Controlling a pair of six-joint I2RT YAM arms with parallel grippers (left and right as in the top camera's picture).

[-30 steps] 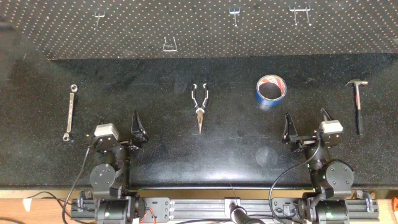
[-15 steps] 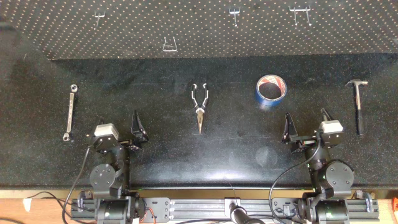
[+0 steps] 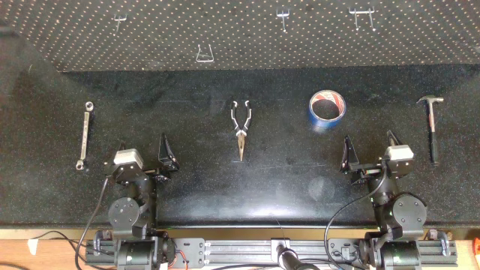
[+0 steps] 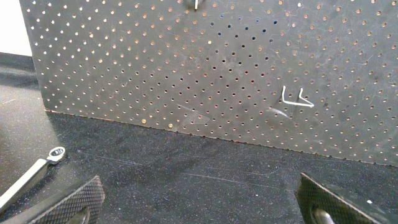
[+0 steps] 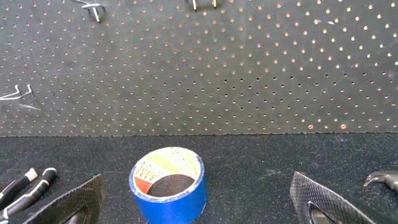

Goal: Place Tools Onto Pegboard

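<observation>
blue tape roll (image 5: 168, 185) on mat (image 5: 267, 165) | left gripper (image 4: 202, 200) spread | right gripper (image 3: 367, 148) spread

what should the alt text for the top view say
Four items lie in a row on a black table in front of a pegboard: wrench, needle-nose pliers, blue tape roll, hammer, from left to right. The left hand and right hand sit open near the arms' bases, holding nothing. The pegboard's wire hooks are bare.
</observation>
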